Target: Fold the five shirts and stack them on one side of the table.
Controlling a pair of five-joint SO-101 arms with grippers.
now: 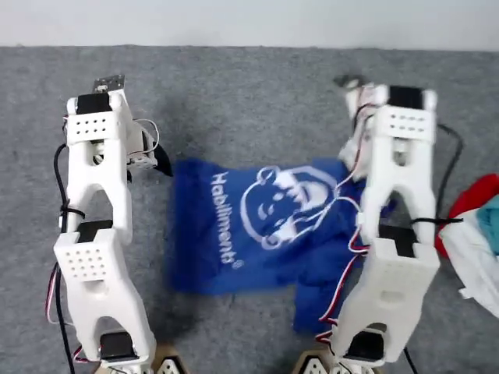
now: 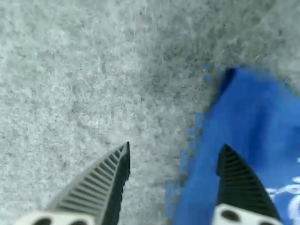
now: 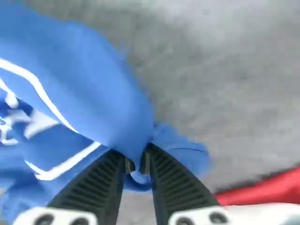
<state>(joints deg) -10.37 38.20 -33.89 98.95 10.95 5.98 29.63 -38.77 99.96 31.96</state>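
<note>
One blue shirt [image 1: 210,234] lies mid-frame on the grey tabletop [image 1: 234,93]; right claw [image 3: 137,159] pinches its fabric, left claw [image 2: 176,146] gapes wide.

a blue cloth shirt [image 1: 203,257] lies spread on the grey felt table [image 1: 234,93] and carries the print: one word in white letters [image 1: 224,218] runs along the cloth, just beside a white line drawing of a face [image 1: 281,206]. in the right wrist view, white strokes [image 3: 42,98] cross the same blue cloth, but no letter can be made out there.
</note>
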